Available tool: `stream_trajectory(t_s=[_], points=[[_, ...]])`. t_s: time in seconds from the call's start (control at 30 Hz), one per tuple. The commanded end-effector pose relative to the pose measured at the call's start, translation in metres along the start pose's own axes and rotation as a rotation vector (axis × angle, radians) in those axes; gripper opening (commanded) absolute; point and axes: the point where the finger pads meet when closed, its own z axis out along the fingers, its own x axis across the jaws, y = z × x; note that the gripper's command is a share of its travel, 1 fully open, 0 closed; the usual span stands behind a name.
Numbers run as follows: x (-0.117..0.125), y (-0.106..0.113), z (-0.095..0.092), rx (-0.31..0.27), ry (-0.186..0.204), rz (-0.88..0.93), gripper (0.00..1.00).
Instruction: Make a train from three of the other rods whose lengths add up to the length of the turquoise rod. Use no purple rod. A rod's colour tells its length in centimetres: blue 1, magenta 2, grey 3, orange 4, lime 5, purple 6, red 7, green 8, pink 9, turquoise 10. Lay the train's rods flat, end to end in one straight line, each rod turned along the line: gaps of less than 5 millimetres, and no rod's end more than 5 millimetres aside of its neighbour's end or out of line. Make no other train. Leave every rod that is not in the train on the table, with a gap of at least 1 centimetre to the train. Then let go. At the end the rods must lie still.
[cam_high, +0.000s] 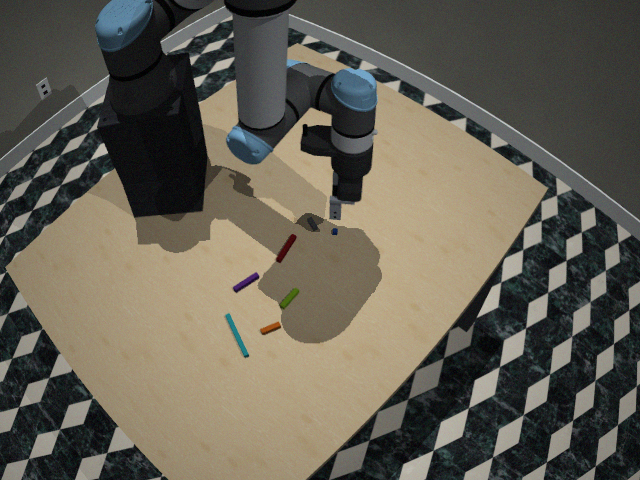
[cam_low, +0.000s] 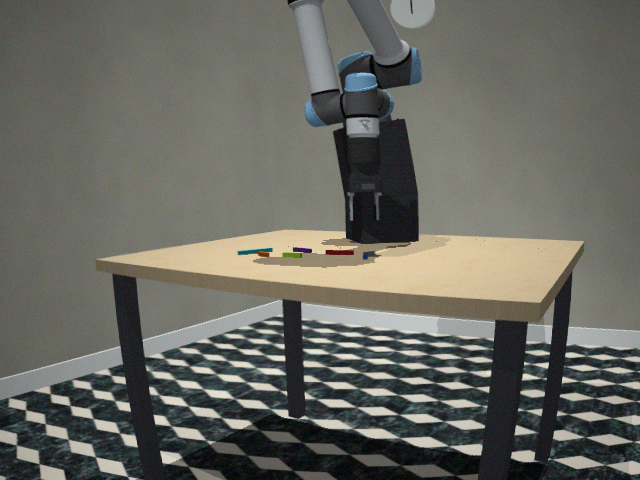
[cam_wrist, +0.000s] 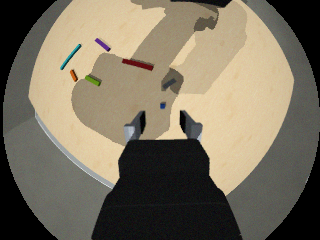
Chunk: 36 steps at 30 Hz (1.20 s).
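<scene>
My gripper (cam_high: 336, 210) is open and empty, raised well above the table, also seen in the exterior view (cam_low: 363, 205) and the wrist view (cam_wrist: 163, 127). Below it the small blue rod (cam_high: 334, 231) lies flat on the table, apart from the others; it shows in the wrist view (cam_wrist: 163, 104). The grey rod (cam_high: 312, 223) lies just left of it. The red rod (cam_high: 286, 248) lies further left and nearer. The purple rod (cam_high: 245, 282), lime rod (cam_high: 289, 298), orange rod (cam_high: 270, 328) and turquoise rod (cam_high: 236, 334) lie scattered toward the front.
The black robot base (cam_high: 152, 134) stands at the back left of the table. The arm's shadow covers the rods near the gripper. The table edges are far from the rods.
</scene>
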Motion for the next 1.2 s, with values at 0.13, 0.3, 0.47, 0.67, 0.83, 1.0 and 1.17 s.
stream_trajectory(t_s=[0.13, 0.3, 0.47, 0.67, 0.83, 1.0, 1.17], points=[[-0.025, -0.004, 0.001, -0.001, 0.001, -0.052, 1.0], [-0.059, -0.012, 0.004, -0.001, 0.003, -0.128, 1.0], [-0.085, -0.02, 0.007, -0.001, 0.004, -0.187, 1.0], [-0.141, -0.042, 0.012, -0.001, 0.004, -0.318, 1.0], [-0.183, -0.064, 0.015, -0.001, 0.003, -0.423, 1.0], [-0.21, -0.081, 0.017, -0.001, 0.001, -0.491, 1.0], [-0.228, -0.094, 0.019, 0.0, -0.001, -0.54, 1.0]])
